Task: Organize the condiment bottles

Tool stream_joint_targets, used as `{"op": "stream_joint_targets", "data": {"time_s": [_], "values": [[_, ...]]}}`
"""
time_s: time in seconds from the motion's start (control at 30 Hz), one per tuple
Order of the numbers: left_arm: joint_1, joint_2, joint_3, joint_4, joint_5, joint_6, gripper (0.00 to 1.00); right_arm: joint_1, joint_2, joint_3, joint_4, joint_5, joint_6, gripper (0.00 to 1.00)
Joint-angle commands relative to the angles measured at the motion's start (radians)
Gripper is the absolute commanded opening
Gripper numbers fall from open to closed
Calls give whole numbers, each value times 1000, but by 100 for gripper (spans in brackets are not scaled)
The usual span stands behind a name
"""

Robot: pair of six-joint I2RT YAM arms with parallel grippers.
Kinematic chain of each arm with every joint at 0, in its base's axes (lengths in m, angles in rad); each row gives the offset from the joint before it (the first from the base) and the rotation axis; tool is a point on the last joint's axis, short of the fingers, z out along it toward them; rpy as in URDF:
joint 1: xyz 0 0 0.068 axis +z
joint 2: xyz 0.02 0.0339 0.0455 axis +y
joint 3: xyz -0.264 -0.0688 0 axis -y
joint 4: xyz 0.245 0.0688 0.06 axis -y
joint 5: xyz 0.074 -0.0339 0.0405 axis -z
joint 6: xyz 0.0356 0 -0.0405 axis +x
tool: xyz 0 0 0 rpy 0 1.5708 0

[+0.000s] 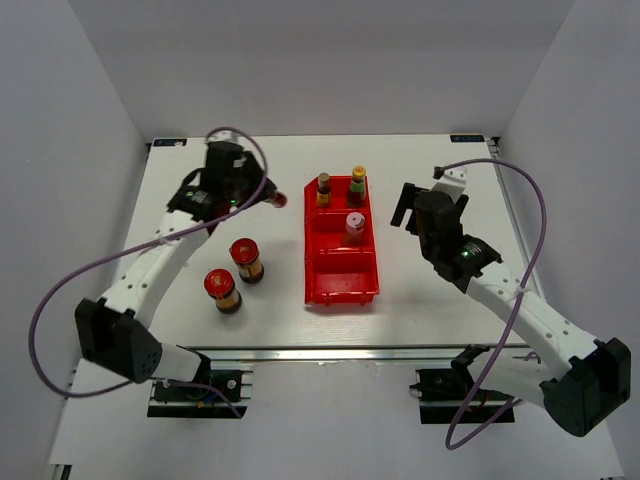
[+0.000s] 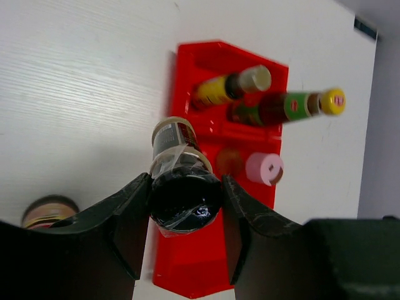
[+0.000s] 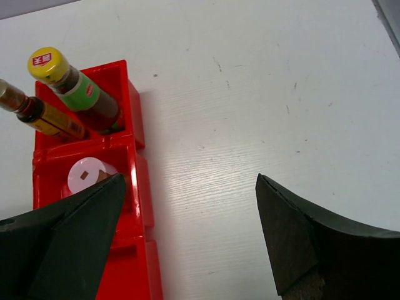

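We hold a small dark bottle [image 2: 175, 140] clenched in the left claw [image 2: 186, 186], right claw [image 3: 189, 181] released; next prob. carry it to a free compartment of the red tray [image 1: 343, 284].

Red 3-compt tray [image 1: 342, 288] on white table [image 1: 410, 305]

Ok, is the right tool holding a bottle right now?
No, the right tool is spread wide open, with no bottle between its fingers.
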Motion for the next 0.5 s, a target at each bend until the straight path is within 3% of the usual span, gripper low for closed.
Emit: {"op": "stream_joint_targets", "data": {"time_s": [0.0, 0.47], "values": [[-108, 74, 77, -6, -76, 36, 25, -22, -21, -9, -8, 56, 32, 89], [-237, 307, 168, 9, -21, 63, 27, -65, -20, -51, -24, 8, 30, 89]]}}
